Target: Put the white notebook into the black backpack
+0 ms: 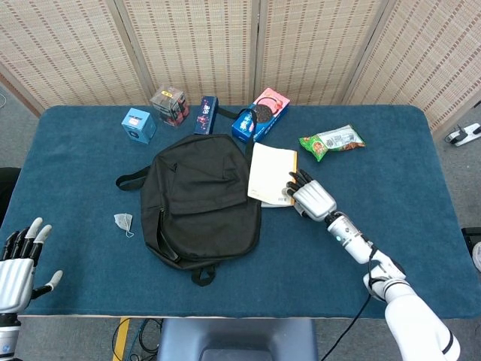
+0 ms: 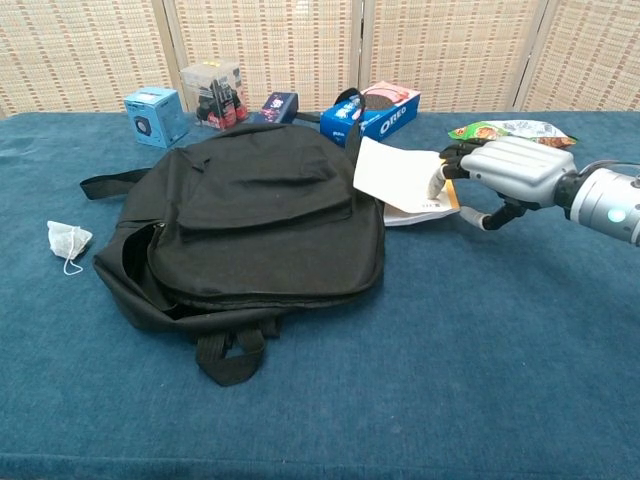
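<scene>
The black backpack (image 1: 199, 199) (image 2: 250, 220) lies flat in the middle of the blue table. The white notebook (image 1: 270, 171) (image 2: 398, 175) is at its right side, tilted, with its left edge raised over the backpack's rim. My right hand (image 1: 310, 199) (image 2: 505, 170) grips the notebook's near right corner, fingers on top and thumb underneath. My left hand (image 1: 16, 271) hovers at the table's near left corner, fingers spread, holding nothing; only the head view shows it.
Along the back stand a light blue box (image 1: 138, 124), a clear box (image 1: 170, 105), a dark blue box (image 1: 207, 114) and an Oreo pack (image 1: 259, 116). A green snack bag (image 1: 331, 141) lies right of the notebook. A small white sachet (image 1: 123, 221) lies left of the backpack.
</scene>
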You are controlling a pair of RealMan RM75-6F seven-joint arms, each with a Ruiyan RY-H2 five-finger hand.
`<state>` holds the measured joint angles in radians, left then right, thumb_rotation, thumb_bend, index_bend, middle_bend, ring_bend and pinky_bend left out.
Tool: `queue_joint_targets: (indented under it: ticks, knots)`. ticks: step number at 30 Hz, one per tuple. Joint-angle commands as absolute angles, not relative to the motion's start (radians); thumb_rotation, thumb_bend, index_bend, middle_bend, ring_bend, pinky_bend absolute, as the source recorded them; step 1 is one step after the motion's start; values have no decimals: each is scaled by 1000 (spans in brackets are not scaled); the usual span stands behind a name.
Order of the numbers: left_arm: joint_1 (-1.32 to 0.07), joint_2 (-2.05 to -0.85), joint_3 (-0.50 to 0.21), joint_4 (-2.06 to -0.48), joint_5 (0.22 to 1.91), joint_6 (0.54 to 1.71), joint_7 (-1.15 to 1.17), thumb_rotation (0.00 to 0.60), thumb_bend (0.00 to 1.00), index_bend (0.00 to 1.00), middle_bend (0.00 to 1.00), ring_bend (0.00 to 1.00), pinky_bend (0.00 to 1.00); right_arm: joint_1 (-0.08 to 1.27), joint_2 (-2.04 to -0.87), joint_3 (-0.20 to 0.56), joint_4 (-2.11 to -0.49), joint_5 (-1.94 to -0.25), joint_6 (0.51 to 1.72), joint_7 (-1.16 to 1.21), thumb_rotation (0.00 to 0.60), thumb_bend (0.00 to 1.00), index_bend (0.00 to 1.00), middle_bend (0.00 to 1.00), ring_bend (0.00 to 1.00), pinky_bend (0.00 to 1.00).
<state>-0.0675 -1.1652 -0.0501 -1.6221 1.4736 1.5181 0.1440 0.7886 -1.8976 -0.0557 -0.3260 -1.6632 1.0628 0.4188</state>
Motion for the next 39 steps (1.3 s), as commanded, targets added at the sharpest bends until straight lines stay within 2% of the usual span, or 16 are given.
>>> queue_joint_targets:
  ticks: [1,11,20,28,39]
  knots:
    - [-67,-1165,-50,-1622,1473,1518,144,600,256,8,0,10,0,793,-1904,-51,-323,-1658,1059,421,600,476,293,271,79,72]
    - [-68,-1171,-53,-1613,1465,1513,138,600,256,8,0,10,0,823,-1930,-16,-318,-1625,1044,415,600,464,293,271,79,72]
    - [-69,-1172,-55,-1608,1462,1510,134,600,256,8,0,10,0,853,-1951,28,-330,-1585,1040,426,600,280,301,270,79,72]
    - [-69,-1172,-56,-1602,1461,1511,127,600,256,9,0,10,0,875,-1956,47,-325,-1565,1014,415,600,257,522,283,79,72]
    - [-71,-1170,-59,-1595,1465,1513,116,600,256,9,0,10,0,881,-1937,40,-333,-1566,999,399,600,305,601,318,79,72]
